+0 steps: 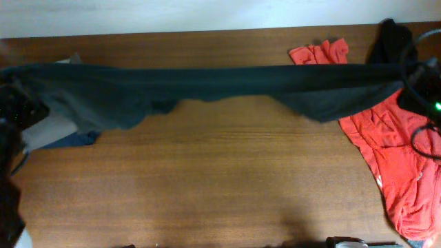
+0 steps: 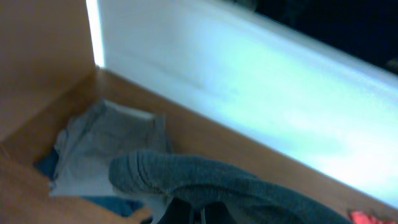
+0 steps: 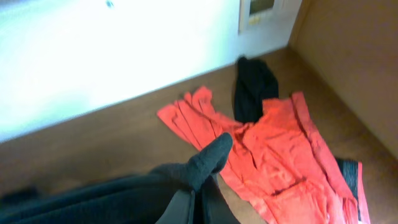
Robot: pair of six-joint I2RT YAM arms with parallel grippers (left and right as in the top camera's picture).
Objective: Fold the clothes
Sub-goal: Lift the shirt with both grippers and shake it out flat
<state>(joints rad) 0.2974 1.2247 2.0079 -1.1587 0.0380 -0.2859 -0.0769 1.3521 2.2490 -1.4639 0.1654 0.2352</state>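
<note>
Hanging taut between left gripper [image 2: 194, 214], right gripper [image 3: 196, 206]: dark garment [image 1: 207, 83].

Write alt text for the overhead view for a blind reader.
A dark grey garment is stretched in a long band across the wooden table, its ends held by the left gripper and right gripper. A red garment and a black garment lie at the right; a grey cloth lies at the left.
</note>
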